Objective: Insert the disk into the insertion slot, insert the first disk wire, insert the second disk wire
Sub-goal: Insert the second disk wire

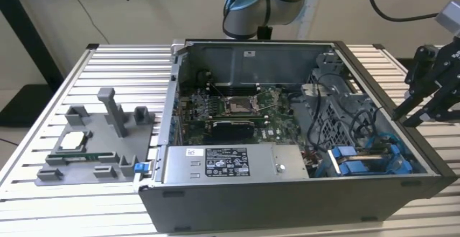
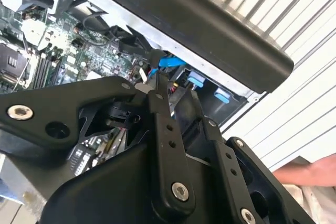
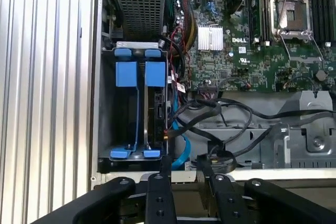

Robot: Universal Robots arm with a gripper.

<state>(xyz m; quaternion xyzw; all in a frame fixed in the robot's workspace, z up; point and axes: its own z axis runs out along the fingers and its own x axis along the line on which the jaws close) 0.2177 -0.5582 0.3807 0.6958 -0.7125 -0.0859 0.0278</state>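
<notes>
Tool (image 3: 184,167) hangs open and empty over the rim of the computer case (image 1: 287,43), with a blue cable (image 3: 182,150) in line with its gap, probably lined up for a wire; disk (image 3: 156,106) sits edge-on in its blue carrier inside the drive bay (image 3: 105,103); black wires (image 3: 231,109) lie loose beside the bay; case rests on the worktop (image 1: 72,70).

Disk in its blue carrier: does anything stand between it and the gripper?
The case's black side wall lies between the gripper and the disk; black cables run beside the bay, not over it.
</notes>
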